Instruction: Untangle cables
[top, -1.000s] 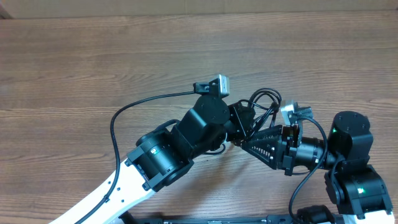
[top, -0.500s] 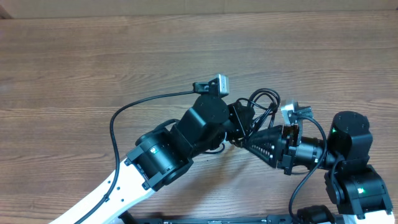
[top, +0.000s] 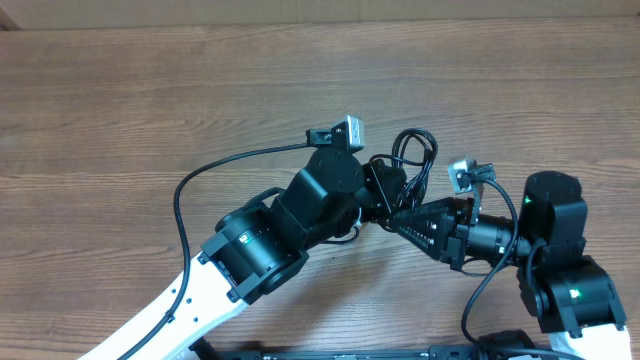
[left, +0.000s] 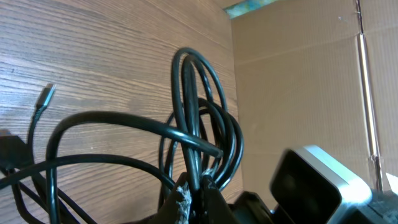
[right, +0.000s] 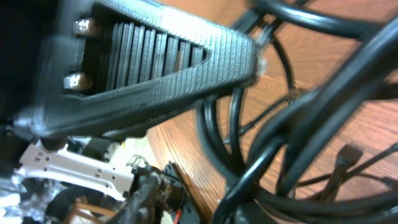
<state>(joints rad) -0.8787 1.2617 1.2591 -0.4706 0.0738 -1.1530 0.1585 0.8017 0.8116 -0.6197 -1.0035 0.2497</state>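
The cables (top: 416, 150) are a knotted bunch of thin black loops held well above the wooden table (top: 150, 90) between the two arms. My left gripper (top: 387, 203) is shut on one strand; in the left wrist view the jaws (left: 200, 190) pinch it below the upright loops (left: 199, 106). A loose strand with a small silver plug (left: 47, 94) hangs above the wood. My right gripper (top: 401, 217) meets the bundle from the right. In the right wrist view its jaws (right: 245, 209) are closing on thick blurred strands (right: 298, 124).
A thicker black arm cable (top: 190, 190) arcs out to the left of the left arm. A ribbed black gripper finger (right: 161, 62) crosses the top of the right wrist view. A cardboard wall (left: 298, 81) stands behind the table's far edge.
Both grippers and the cable bundle have shifted a little toward the far edge and to the left together. The loops now stand closer to the left wrist camera.
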